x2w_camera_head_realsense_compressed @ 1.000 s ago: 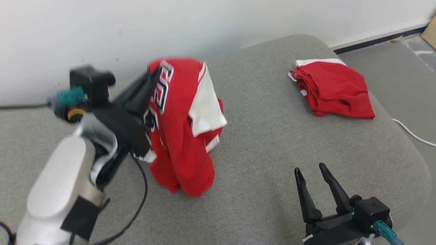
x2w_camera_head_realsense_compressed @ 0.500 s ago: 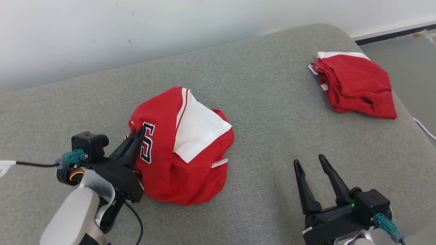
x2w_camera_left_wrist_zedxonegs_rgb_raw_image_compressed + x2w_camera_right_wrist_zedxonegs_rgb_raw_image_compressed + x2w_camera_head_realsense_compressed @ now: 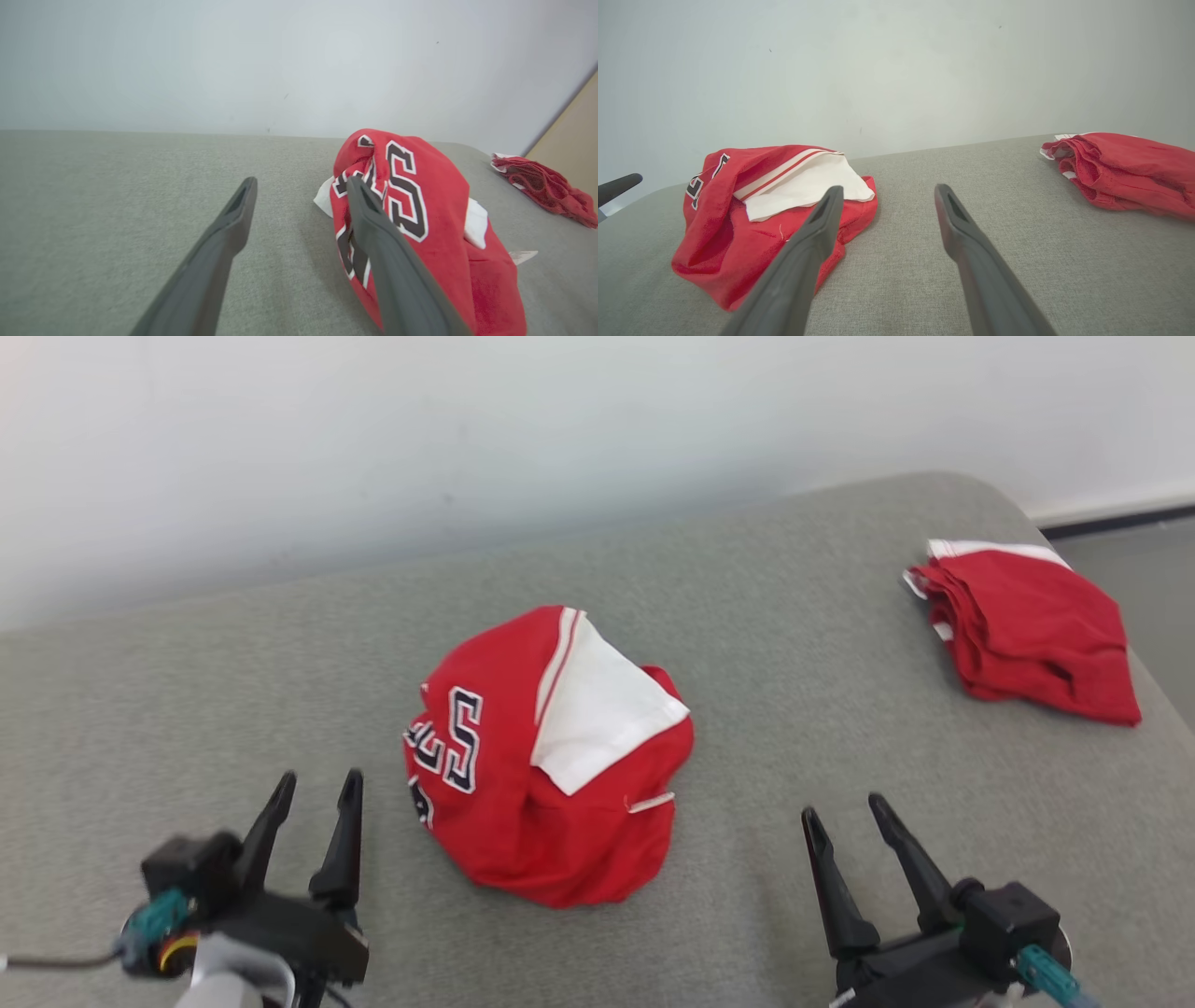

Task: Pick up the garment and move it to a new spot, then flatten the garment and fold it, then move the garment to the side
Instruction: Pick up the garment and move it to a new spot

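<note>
Crumpled red garment [image 3: 551, 765] lying in a rounded heap at the middle of the grey cushion [image 3: 794, 663], free of both grippers. A white panel [image 3: 597, 709] edged with a red-and-white stripe faces upward on the side of the heap toward the cushion's right end. Dark, white-outlined letters [image 3: 453, 751] run down the side toward its left end, and a small white tag [image 3: 649, 802] sticks out near the heap's front. Left gripper [image 3: 317, 782], over the cushion's near left part, has its two dark fingers spread apart with nothing between them. It is just beside the heap; the left wrist view cannot settle whether the nearer finger touches the cloth. Right gripper [image 3: 840, 805], over the cushion's near right part, likewise has its fingers parted and empty, clear of the garment. A second red cloth [image 3: 1032, 630], folded and trimmed in white, rests at the cushion's far right corner. A pale wall [image 3: 467, 429] rises behind the cushion's far edge.
</note>
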Robot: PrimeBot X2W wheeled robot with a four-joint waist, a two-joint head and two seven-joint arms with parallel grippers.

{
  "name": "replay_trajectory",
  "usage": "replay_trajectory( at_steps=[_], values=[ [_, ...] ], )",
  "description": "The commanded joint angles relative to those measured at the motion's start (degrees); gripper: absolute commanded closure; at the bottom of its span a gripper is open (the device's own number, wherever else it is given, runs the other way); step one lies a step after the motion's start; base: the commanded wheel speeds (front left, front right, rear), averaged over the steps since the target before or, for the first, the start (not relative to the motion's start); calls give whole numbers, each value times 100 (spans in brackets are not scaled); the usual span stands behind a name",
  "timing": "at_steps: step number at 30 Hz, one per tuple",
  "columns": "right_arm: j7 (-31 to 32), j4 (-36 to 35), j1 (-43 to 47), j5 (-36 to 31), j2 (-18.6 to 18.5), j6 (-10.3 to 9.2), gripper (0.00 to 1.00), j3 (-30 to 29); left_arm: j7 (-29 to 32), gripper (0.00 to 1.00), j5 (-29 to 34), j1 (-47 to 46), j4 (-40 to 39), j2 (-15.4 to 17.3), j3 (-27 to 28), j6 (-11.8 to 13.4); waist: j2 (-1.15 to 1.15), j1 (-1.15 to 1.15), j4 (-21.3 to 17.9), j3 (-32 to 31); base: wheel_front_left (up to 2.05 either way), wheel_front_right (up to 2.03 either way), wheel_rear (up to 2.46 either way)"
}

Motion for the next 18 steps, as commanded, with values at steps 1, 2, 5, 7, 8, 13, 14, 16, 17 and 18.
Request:
replay_trajectory(
  at_steps=[1, 2, 5, 7, 8, 13, 14, 16, 17, 18],
  values=[
    [-4, 23, 95, 35, -21, -7, 0, 12, -64, 0, 24, 168, -71, 30, 43, 48, 0, 0, 277, -269, 0, 0, 0],
    [-4, 21, 108, 39, -26, -7, 0, 11, -102, 0, 45, 285, -168, 49, 84, 109, 0, 0, 334, -309, 0, 0, 0],
    [-4, 54, 180, 33, -24, -7, 0, 10, -198, 0, 263, 791, -653, 99, 219, 360, 0, 0, 521, -460, 0, 0, 0],
    [-4, 54, 231, 24, -17, -7, 0, -16, -225, 0, 340, 1070, -885, 120, 325, 439, 0, 0, 585, -532, 0, 0, 0],
    [-4, 44, 268, 29, -11, -7, 0, -37, -233, 0, 383, 1220, -1027, 84, 383, 480, 0, 0, 610, -568, 0, 0, 0],
    [-4, -28, 427, -5, 8, -7, 0, -186, -231, 0, 954, 1994, -1799, -79, 767, 637, 0, 0, 713, -717, 0, 0, 0],
    [-4, -39, 472, -17, 11, -7, 0, -217, -231, 0, 1108, 2126, -1934, -113, 805, 670, 0, 0, 727, -749, 0, 0, 0],
    [-4, -52, 560, -37, 15, -7, 0, -264, -232, 0, 1366, 2401, -2253, -260, 910, 717, 0, 0, 746, -810, 0, 0, 0],
    [-4, -61, 596, -50, 14, -7, 0, -293, -232, 0, 1484, 2548, -2392, -308, 933, 749, 0, 0, 750, -837, 0, 0, 0],
    [-4, -75, 635, -54, 23, -7, 0, -317, -232, 0, 1582, 2678, -2515, -364, 963, 759, 0, 0, 757, -862, 0, 0, 0]
  ],
)
